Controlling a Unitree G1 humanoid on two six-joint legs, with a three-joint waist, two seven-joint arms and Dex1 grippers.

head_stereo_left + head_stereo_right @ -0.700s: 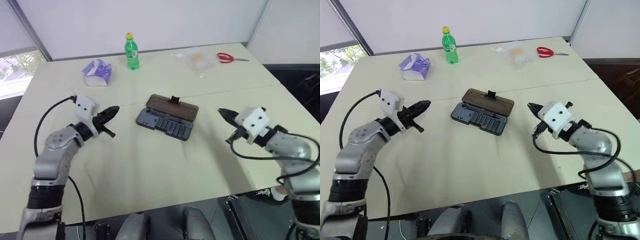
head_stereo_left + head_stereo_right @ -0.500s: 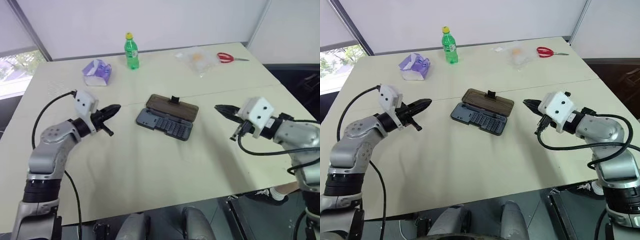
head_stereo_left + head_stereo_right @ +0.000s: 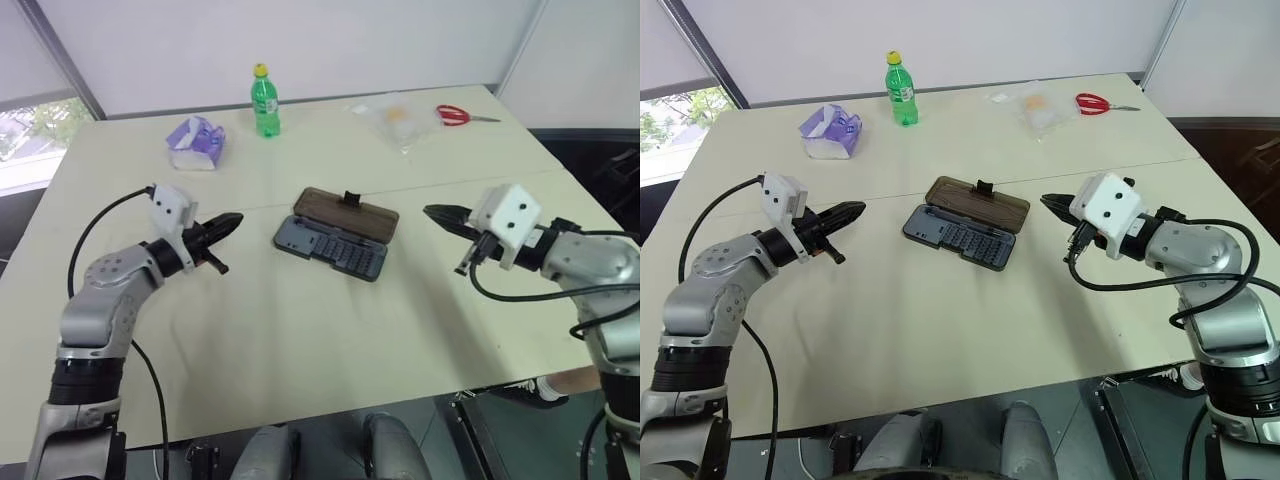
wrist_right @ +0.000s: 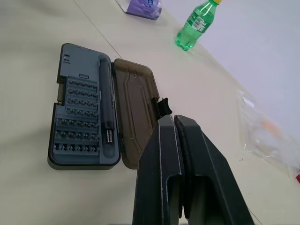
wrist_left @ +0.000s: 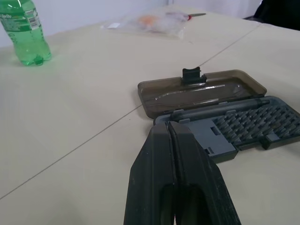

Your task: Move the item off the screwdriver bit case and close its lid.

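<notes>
The screwdriver bit case [image 3: 330,247] lies open at the table's middle, grey tray with rows of bits toward me. Its smoky brown lid [image 3: 345,213] is folded flat on the far side. The latch [image 3: 351,199], a tiny black clip-like block, sits on the lid's far edge; the left wrist view shows the latch [image 5: 191,75] there too. My left gripper [image 3: 232,219] hovers shut and empty left of the case. On the case's right my right gripper [image 3: 430,212] hangs above the table, shut and empty, pointing at the lid [image 4: 136,112].
At the far side stand a green bottle [image 3: 264,101], a purple tissue pack [image 3: 196,143], a clear plastic bag [image 3: 396,118] and red-handled scissors [image 3: 458,115]. A seam line runs across the table [image 3: 300,340] behind the case.
My right gripper has risen and moved left toward the case. My left gripper has stayed near its place, left of the case.
</notes>
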